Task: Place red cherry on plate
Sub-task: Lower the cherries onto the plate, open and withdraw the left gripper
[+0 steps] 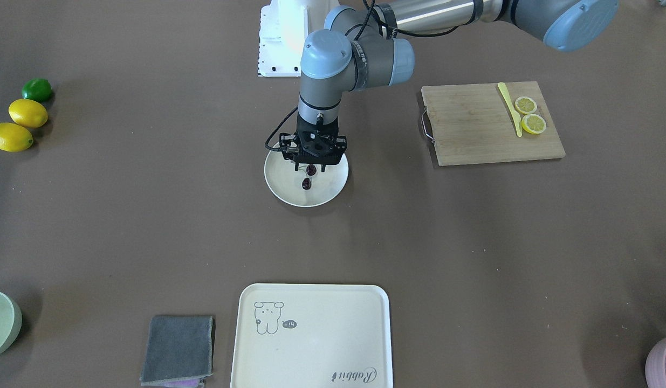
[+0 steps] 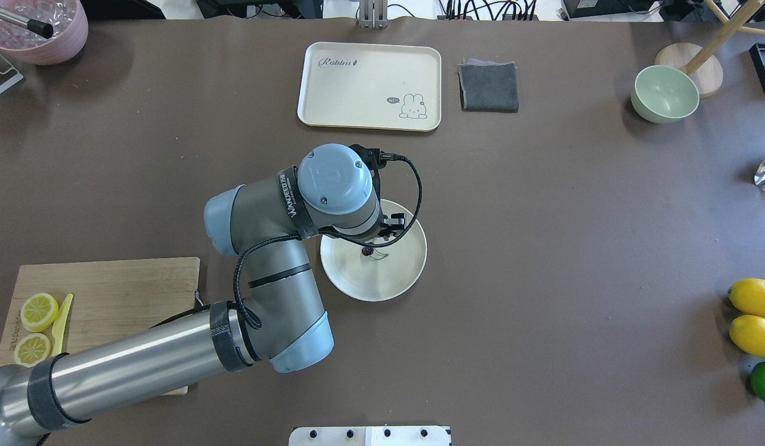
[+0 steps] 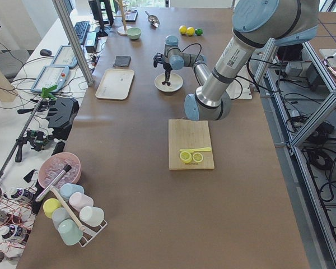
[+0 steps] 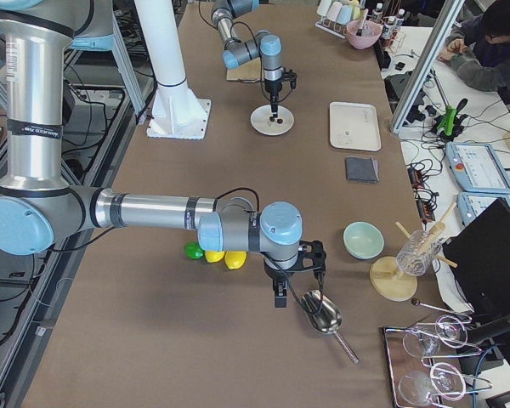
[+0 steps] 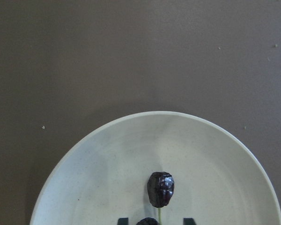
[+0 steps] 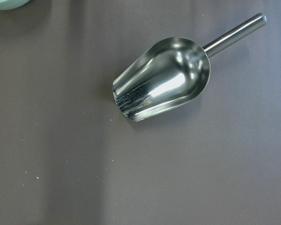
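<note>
Left hand [image 5: 156, 220], held low over the plate [image 5: 84, 178] at mid-counter, is spread, tips either side of the red cherry [image 5: 160, 189] lying on the plate. Judged released low to prevent rolling; placement appears complete. Right hand [image 4: 282, 289], at the counter's end: state cannot be told.

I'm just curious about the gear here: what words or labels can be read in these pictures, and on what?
"Rabbit": script on the rectangular cream tray.
"hi~": in the speech bubble beside the tray's drawn animal.
White lettering on the black strap around the left arm: too blurred to read surely.
Stamp on the wooden cutting board: too small.
</note>
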